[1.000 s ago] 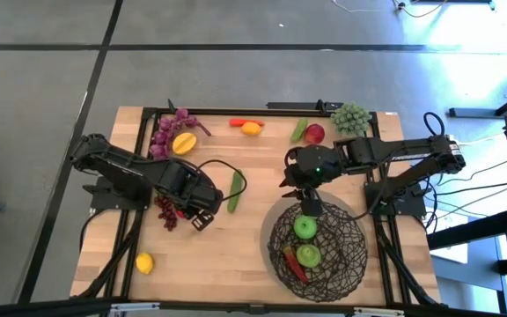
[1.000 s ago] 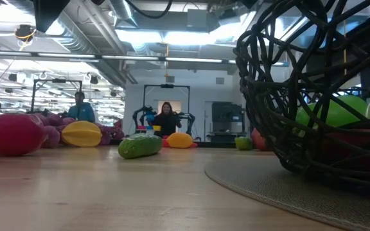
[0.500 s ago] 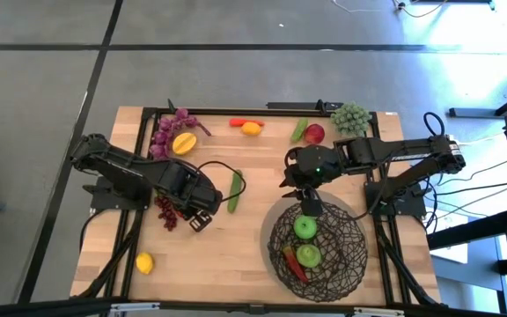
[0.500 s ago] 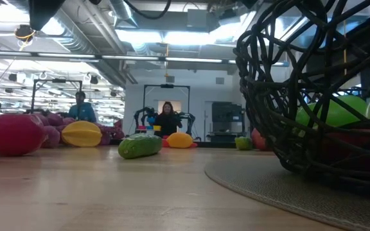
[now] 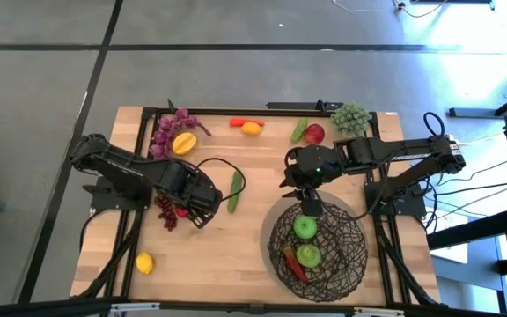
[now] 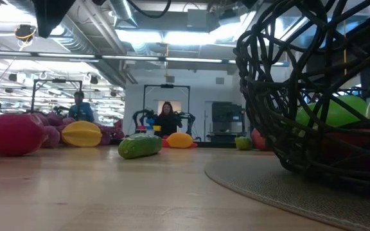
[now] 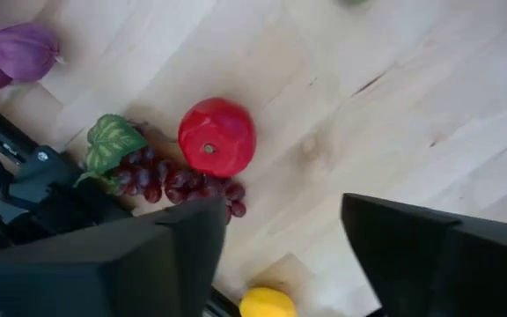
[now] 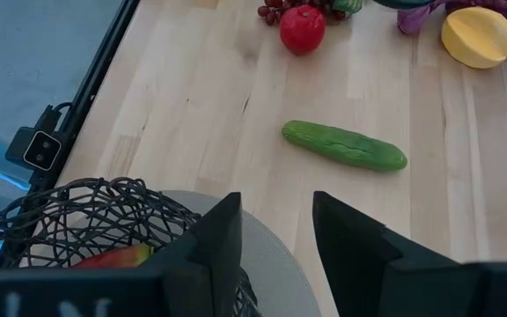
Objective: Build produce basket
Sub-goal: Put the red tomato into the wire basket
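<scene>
The basket (image 5: pixel 317 248), a dark open wire bowl, stands on a grey round mat at the near right; two green apples (image 5: pixel 304 228) and a red chili lie in it. My right gripper (image 8: pixel 275 207) hangs open over its far rim, nothing between the fingers. My left gripper (image 7: pixel 282 211) stands open above the table at centre left. Beyond its fingers a red apple (image 7: pixel 216 136) rests on the wood against a bunch of red grapes (image 7: pixel 174 180). A green cucumber (image 5: pixel 234 191) lies on the table between the two arms.
Along the far edge lie purple onions (image 5: pixel 170 132), a yellow fruit (image 5: pixel 183 143), a carrot and lemon (image 5: pixel 249 127), a red apple (image 5: pixel 314 134) and a green broccoli-like head. A lemon (image 5: pixel 144 262) sits near left. People stand in the room beyond the table (image 6: pixel 166 115).
My left gripper has opened wider while staying above the red apple and red grapes. The apple has stayed on the table.
</scene>
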Controlling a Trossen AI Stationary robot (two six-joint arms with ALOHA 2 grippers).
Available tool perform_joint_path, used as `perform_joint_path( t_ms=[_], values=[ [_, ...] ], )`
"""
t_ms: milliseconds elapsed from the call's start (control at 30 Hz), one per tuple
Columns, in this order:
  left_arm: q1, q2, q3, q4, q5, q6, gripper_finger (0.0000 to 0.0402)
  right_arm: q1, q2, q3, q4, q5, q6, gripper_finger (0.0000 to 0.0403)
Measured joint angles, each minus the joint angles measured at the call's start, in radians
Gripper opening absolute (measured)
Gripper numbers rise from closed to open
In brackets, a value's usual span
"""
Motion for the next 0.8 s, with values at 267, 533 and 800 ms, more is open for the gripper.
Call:
perform_joint_path(
  t_ms=[267,533,800],
  values=[
    [0.012,0.000,0.000,0.003,0.001,0.035,0.0328,0.000,0.000,0.000,0.000,0.000,-0.001,0.0136],
    [0.006,0.007,-0.022,-0.012,-0.071,0.129,0.0345,0.000,0.000,0.000,0.000,0.000,0.000,0.0136],
    [0.039,0.008,-0.226,0.078,-0.025,0.112,0.0346,0.000,0.000,0.000,0.000,0.000,-0.001,0.0136]
  ],
)
